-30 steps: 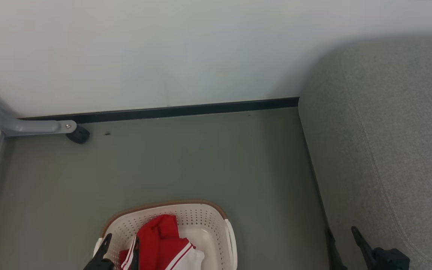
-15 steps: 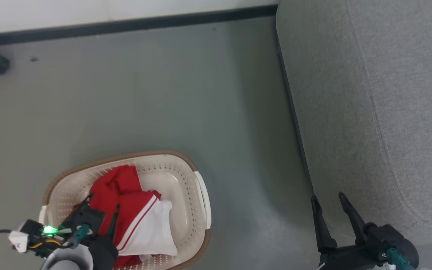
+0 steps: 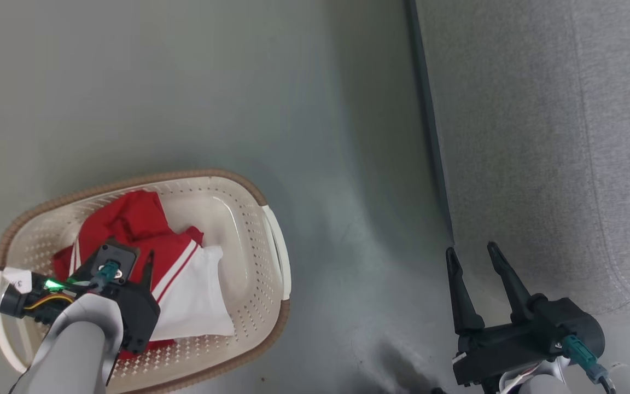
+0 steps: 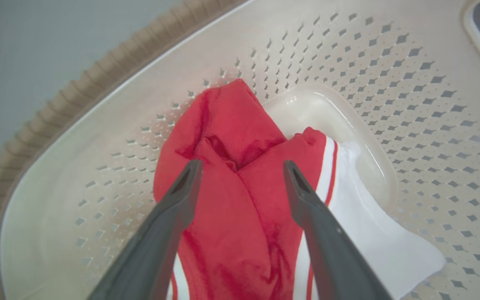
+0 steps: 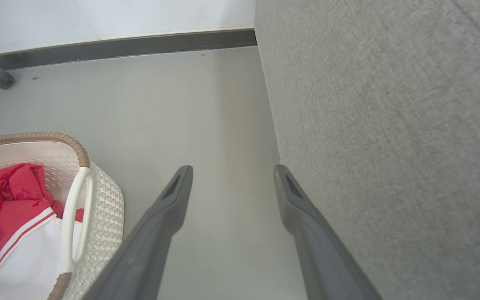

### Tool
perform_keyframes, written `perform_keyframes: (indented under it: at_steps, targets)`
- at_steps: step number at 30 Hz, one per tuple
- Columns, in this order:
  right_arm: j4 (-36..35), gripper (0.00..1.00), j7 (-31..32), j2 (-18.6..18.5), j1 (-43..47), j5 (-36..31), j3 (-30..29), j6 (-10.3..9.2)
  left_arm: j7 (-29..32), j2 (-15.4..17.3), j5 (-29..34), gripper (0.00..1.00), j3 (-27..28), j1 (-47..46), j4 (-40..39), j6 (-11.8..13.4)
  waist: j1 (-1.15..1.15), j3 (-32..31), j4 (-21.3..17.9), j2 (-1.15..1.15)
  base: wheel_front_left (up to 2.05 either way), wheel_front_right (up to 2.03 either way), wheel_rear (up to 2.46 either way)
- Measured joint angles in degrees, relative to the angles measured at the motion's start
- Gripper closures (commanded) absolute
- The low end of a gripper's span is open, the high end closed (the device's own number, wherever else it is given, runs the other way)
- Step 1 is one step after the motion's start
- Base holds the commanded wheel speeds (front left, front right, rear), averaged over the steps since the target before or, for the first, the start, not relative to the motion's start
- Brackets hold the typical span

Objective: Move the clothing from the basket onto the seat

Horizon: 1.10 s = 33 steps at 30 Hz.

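The left gripper (image 4: 241, 166) is held with jaws spread wide over the clothing (image 4: 223, 125), which lies heaped in the basket (image 3: 129, 179) on the grey floor (image 3: 184, 82). The right gripper (image 3: 471, 250), likewise spread and empty, is poised low beside the seat (image 3: 539, 137). A dark baseboard (image 5: 140, 43) is seen beyond.

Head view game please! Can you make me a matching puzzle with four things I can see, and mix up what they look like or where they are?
Things:
1. clothing
2. basket
3. seat
4. right gripper

Descriptions:
a. cream with a brown rim
b. open, beside the seat
c. red and white, lying in the basket
d. grey woven fabric

Right pairs: 1-c, 2-a, 3-d, 4-b
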Motion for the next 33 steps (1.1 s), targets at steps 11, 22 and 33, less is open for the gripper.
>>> perform_keyframes:
  at_steps: [11,22,33]
  targets:
    - [0.4,0.00,0.0,0.3,-0.8,0.0,0.9,-0.27,2.7,-0.5,1.2,0.00,0.7,-3.2,7.3,4.0,-0.01,5.1,-0.7,-0.01,0.00,0.00,0.00]
    - [0.1,0.00,0.0,0.4,-1.0,0.0,1.0,-0.52,4.4,-2.6,1.0,0.00,3.0,-8.7,11.1,8.5,-0.01,7.0,-0.5,-0.01,0.00,0.00,0.00]
    - [-0.3,0.00,0.0,0.4,-1.1,-0.5,1.5,-0.96,6.2,-5.4,-0.4,0.00,2.4,-12.1,14.8,8.5,-0.01,8.6,0.3,-0.01,0.00,0.00,0.00]
